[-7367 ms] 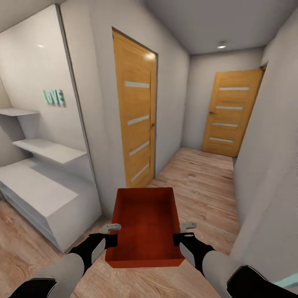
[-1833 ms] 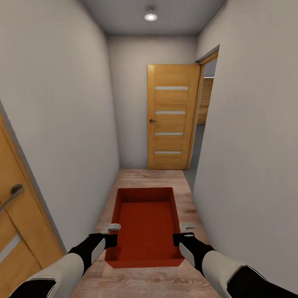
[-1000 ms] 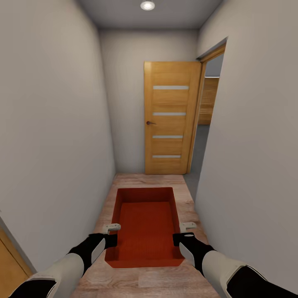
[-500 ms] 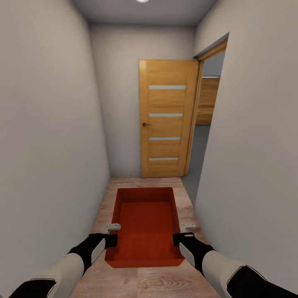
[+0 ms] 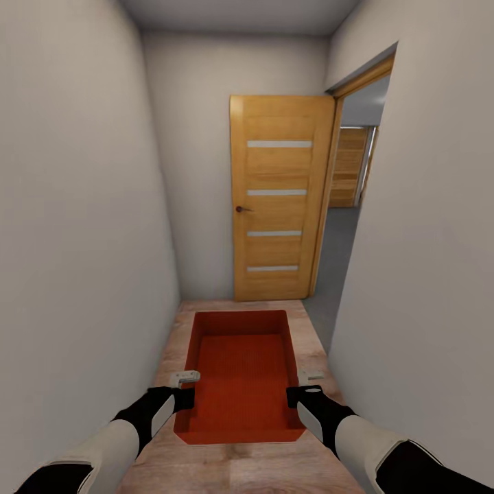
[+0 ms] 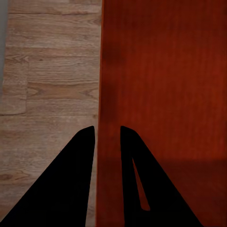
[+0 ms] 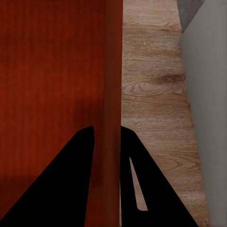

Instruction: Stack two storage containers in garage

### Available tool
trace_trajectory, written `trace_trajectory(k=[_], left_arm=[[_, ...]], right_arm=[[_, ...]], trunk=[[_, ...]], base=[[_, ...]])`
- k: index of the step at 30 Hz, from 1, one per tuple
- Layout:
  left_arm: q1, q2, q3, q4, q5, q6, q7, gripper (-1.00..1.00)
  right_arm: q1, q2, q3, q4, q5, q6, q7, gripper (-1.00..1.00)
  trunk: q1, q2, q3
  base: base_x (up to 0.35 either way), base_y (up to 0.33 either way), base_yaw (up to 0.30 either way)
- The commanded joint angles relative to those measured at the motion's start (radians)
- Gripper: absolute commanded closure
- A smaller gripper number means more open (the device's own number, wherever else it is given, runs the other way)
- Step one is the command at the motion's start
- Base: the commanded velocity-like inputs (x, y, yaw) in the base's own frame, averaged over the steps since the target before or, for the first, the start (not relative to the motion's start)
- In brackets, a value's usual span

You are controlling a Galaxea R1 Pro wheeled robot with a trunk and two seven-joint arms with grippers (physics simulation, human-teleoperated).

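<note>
Jaws pinch container (image 5: 240,374) rims in narrow hallway.

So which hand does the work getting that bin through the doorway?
Neither alone: the left hand and right hand each clamp a side wall of the bin, so both carry it toward the opening on the right.

Container (image 5: 240,374) between both arms, door (image 5: 280,199) ahead, doorway (image 5: 350,213) right.
</note>
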Motion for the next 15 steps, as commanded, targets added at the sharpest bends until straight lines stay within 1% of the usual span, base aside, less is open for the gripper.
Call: trace_trajectory(k=[1,15], left_arm=[[0.000,0.000,0.006,-0.004,-0.024,0.006,0.009,1.00],[0.000,0.000,0.006,-0.004,-0.023,0.006,0.009,1.00]], right_arm=[[0.000,0.002,0.033,-0.002,-0.026,0.007,0.004,1.00],[0.000,0.002,0.033,-0.002,-0.025,0.007,0.004,1.00]], trunk=[[0.001,-0.002,-0.001],[0.001,-0.002,-0.001]], base=[[0.323,0.071,0.000],[0.323,0.071,0.000]])
